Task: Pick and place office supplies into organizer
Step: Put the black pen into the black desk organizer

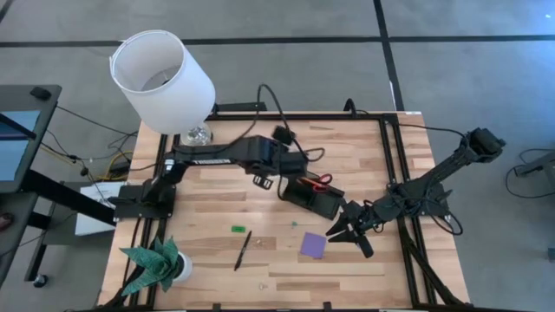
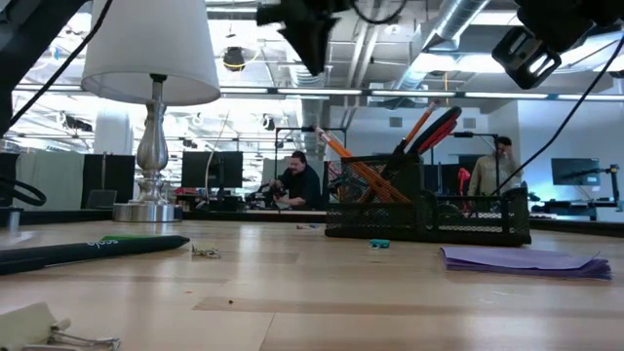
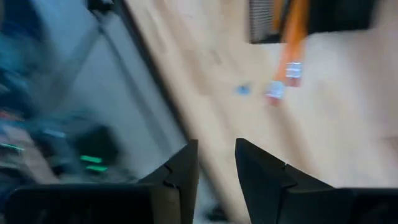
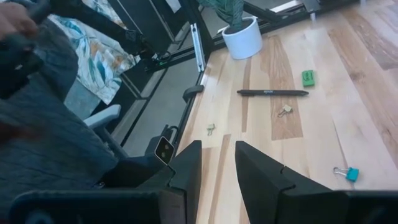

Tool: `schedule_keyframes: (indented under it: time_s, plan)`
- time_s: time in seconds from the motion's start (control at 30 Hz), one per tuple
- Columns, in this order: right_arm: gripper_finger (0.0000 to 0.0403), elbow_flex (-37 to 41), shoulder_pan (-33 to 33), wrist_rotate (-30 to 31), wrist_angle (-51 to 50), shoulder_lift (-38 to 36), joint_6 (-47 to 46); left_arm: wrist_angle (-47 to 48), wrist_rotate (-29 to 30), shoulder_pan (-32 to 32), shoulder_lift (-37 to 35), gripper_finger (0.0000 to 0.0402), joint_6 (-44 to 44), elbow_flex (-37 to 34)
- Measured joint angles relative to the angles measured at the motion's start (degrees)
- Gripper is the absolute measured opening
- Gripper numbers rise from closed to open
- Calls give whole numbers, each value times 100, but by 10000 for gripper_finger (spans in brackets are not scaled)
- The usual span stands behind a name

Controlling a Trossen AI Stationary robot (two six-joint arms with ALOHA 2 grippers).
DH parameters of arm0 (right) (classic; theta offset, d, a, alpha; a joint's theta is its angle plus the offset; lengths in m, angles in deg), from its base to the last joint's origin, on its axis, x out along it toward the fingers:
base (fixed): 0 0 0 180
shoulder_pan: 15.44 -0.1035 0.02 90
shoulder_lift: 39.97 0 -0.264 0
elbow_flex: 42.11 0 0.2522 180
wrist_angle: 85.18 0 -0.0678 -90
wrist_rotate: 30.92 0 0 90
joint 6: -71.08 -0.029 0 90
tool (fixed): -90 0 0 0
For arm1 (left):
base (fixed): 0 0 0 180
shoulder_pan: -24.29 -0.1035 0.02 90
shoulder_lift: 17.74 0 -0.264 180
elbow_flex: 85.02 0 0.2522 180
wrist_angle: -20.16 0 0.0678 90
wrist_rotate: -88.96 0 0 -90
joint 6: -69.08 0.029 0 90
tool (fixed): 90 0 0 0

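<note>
On the pale planked wooden table (image 1: 217,208) sits the small black mesh-walled rectangular organizer (image 1: 310,196), near the middle. Red-handled scissors (image 2: 437,130) and thin orange pencils (image 2: 363,174) stand slanted in its taller section, seen from table height. The left gripper (image 3: 216,163) hangs over the organizer's back end; its two dark angular fingers stand a narrow gap apart with nothing between them. The right gripper (image 4: 217,163) sits just beside the organizer's near end, its matching fingers likewise slightly parted and empty. A flat purple square note pad (image 1: 314,244) lies just in front of the organizer. Farther along the wood lie a slim black pen (image 1: 243,250), a tiny green rectangular piece (image 1: 238,229), a small teal binder clip (image 4: 347,173) and two little metal clips (image 4: 285,110).
</note>
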Motion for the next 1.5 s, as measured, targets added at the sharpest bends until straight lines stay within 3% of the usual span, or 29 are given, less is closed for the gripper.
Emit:
schedule_keyframes:
  time_s: [0.27, 0.4, 0.57, 0.77, 1.0, 1.13, 1.3, 1.4, 1.5]
  plan:
    - [93, 0, -2, 0, 4, 42, -2, 295, -3494, -384, -445, 101, -2771, -218]
    - [93, 0, 4, 14, 134, 224, 130, 295, -4095, -271, -447, 92, -2592, -218]
    - [93, 0, 5, 76, 489, 666, 92, 295, -4010, -108, -645, 80, -2401, -229]
    - [93, -87, -115, -6, 726, 867, -349, 295, -3025, 30, -1710, 78, -2976, -226]
    - [93, -96, -672, 248, 1111, 1105, -223, 282, -1150, 810, -3043, 78, -4360, -579]
    - [93, -98, -845, 291, 1242, 1247, -221, 294, 101, 1710, -3752, 78, -5580, -1684]
    - [93, -98, -804, 305, 1445, 1283, -210, 50, 2124, 3029, -4353, 77, -8324, -3860]
    - [93, -98, -713, 306, 1554, 1283, -210, -626, 2758, 3576, -4404, 77, -9439, -5069]
    - [93, -98, -588, 306, 1561, 1283, -210, -1910, 3188, 3944, -4365, 77, -10233, -6151]
